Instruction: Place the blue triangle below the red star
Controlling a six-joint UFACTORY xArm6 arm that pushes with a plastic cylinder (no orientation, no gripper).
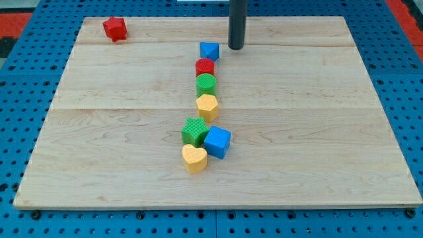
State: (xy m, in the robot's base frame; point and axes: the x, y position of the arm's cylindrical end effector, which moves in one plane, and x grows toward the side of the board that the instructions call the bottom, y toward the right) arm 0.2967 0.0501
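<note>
The red star (114,28) lies near the board's top left corner. The blue triangle (209,51) sits at the top middle, heading a column of blocks. My tip (236,47) is just to the right of the blue triangle, a small gap apart, at about the same height in the view. The rod rises straight up out of the view's top.
Below the blue triangle run a red round block (205,67), a green round block (206,84) and a yellow block (207,106). Lower are a green star (195,131), a blue cube (217,142) and a yellow heart (194,158). The wooden board (317,132) lies on a blue pegboard.
</note>
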